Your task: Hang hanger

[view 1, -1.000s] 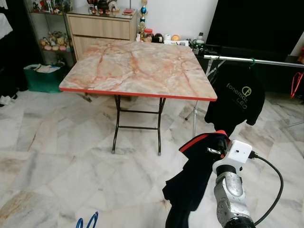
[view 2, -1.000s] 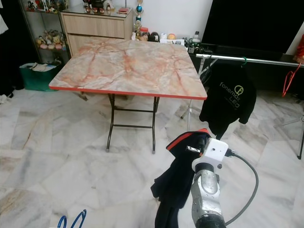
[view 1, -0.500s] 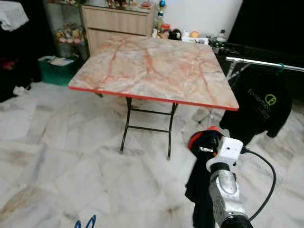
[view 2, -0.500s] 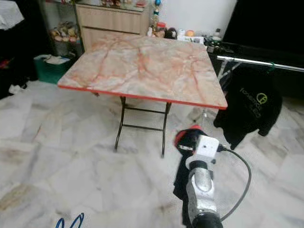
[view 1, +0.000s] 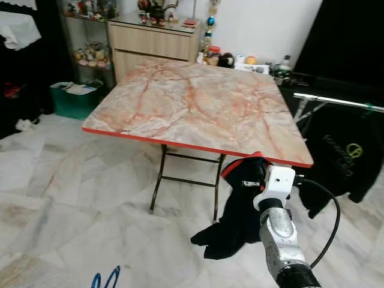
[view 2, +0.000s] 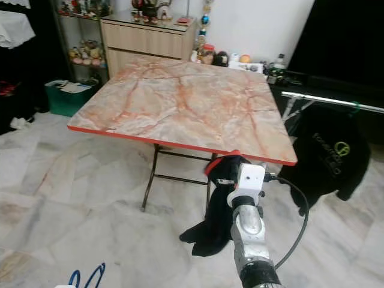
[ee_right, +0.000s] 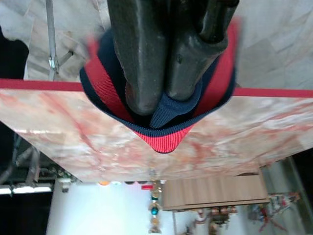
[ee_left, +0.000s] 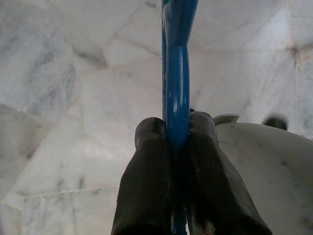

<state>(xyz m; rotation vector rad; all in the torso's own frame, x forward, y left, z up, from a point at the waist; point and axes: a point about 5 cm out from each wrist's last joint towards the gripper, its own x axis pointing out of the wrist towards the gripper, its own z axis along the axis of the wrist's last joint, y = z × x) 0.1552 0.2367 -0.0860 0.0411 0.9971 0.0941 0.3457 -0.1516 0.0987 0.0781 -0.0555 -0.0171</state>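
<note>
Gripping a dark navy garment (ee_right: 161, 117) by its red-striped collar, the right gripper (ee_right: 166, 93) is held with both black fingers (ee_right: 142, 54) pressed together on the fabric. The garment is seen hanging from that gripper just in front of the near edge of the table (view 1: 198, 102), with its lower folds dropping toward the marble floor (view 1: 72, 204). The left gripper (ee_left: 177, 137) is clamped on a blue hanger (ee_left: 177, 63), which is held low over the floor, well apart from the table. The table is marble-patterned with a red rim and is carried on black folding legs. A metal rail (view 1: 339, 102) is located to the right of the table; a black T-shirt (view 1: 348, 156) is hung from it. A wooden cabinet (view 1: 153, 42) is placed behind the table, and a green bin (view 1: 72, 99) to its left.
</note>
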